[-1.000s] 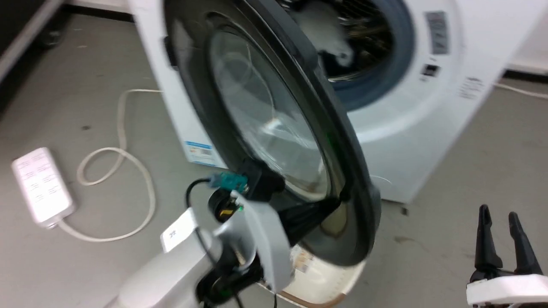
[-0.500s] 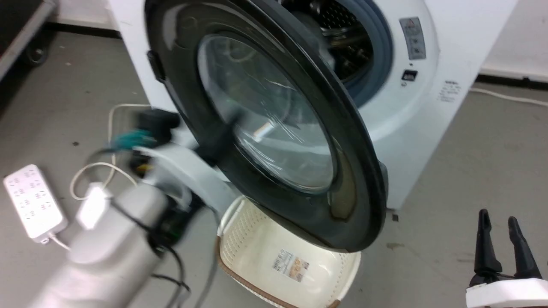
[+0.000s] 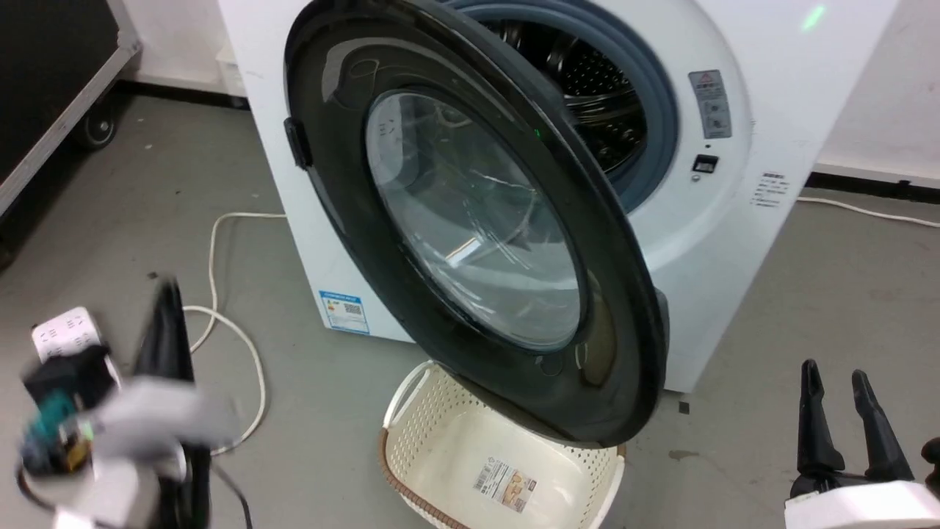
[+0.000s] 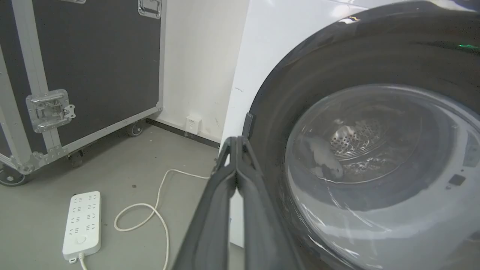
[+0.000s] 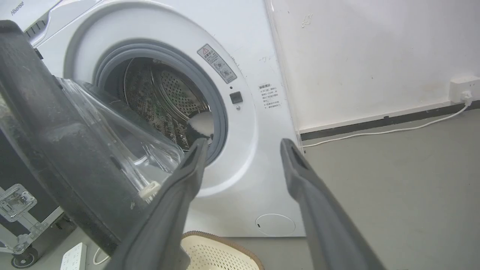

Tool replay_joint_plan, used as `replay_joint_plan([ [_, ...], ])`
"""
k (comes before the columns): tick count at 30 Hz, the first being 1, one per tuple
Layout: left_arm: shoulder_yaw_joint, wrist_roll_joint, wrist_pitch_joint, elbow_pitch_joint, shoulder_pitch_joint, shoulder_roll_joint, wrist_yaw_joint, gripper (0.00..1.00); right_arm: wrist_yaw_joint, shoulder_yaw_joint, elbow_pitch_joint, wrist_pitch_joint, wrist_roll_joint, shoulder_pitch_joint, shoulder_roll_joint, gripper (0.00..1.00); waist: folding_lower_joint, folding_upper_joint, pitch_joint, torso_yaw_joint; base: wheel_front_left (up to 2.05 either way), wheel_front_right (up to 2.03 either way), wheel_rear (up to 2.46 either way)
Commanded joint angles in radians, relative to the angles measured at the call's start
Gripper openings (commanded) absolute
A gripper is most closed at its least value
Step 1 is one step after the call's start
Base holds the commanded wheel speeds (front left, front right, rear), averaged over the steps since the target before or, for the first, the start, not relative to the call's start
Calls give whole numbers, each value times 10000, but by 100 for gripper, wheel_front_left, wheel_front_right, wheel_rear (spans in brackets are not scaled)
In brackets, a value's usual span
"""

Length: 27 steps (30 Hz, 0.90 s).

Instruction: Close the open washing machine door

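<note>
The white washing machine [image 3: 734, 242] stands with its drum [image 3: 595, 95] exposed. The washing machine door [image 3: 470, 220], glossy black with a clear glass bowl, swings wide open toward me, its handle tab [image 3: 297, 143] on the left edge. My left gripper [image 3: 169, 294] is blurred at the lower left, shut on nothing and apart from the door. In the left wrist view its gripper [image 4: 236, 140] points past the door [image 4: 356, 112]. My right gripper [image 3: 833, 371] stands open at the lower right. In the right wrist view its gripper [image 5: 244, 146] faces the machine [image 5: 255, 150], with the door [image 5: 45, 131] at the left.
A cream perforated basket [image 3: 440, 419] sits on the floor under the door's lower edge. A white power strip [image 3: 62, 330] and its looped cord [image 3: 220, 294] lie left of the machine. A black wheeled flight case [image 3: 44, 73] stands at the far left.
My left gripper has pulled away from the door's glass, down and to the left. The camera has shifted too. The right gripper stays open at the lower right.
</note>
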Motion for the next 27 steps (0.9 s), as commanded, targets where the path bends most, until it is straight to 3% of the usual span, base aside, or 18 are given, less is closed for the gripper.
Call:
replay_joint_plan([
  [1,109,86,-41,41,428,-95,-104,0,10,25,-91,-43,-39,158,-8,100,1,-1,-27,-72,0,0,0],
  [2,166,87,-41,71,675,-154,-181,0,10,14,-126,-43,-71,187,-8,100,1,-1,-35,-99,0,0,0],
  [3,195,76,-41,63,872,-213,-316,21,10,5,-161,-43,-126,216,-8,100,1,-1,-42,-119,0,0,0],
  [4,234,74,-42,83,1040,-256,-407,50,10,-1,-188,-43,-161,244,-8,100,1,-1,-53,-132,0,0,0],
  [5,258,69,-42,97,1170,-300,-502,100,10,-13,-209,-43,-183,268,-8,100,1,-1,-61,-141,0,0,0],
  [6,296,77,-42,84,1256,-342,-598,100,10,-33,-221,-43,-197,289,-8,100,1,-1,-67,-147,0,0,0],
  [7,347,129,-42,69,1323,-376,-651,100,10,-73,-217,-43,-185,303,-8,69,1,-1,-74,-153,0,0,0],
  [8,391,190,-42,60,1378,-409,-688,100,10,-98,-215,-43,-178,309,-8,17,1,-1,-81,-159,0,0,0],
  [9,437,275,-42,28,1410,-442,-727,100,10,-114,-209,-43,-194,317,-8,0,1,-1,-87,-161,0,0,0],
  [14,692,1019,-43,-426,1607,-719,-984,100,10,-135,-1060,-43,-610,-19,-8,0,1,-1,-110,-118,0,0,0],
  [17,706,1306,-43,-654,1683,-814,-1044,100,10,1230,-1836,86,-988,-210,-8,0,1,-1,-112,-43,0,0,0],
  [22,631,1599,-43,-967,1707,-989,-1090,100,10,4003,-2336,1463,-1057,-253,-8,0,1,-1,-33,230,0,0,0],
  [27,699,1685,-43,-1135,1712,-1165,-1133,100,10,4677,-1187,2452,-551,-287,-8,0,1,-1,124,478,0,0,0],
])
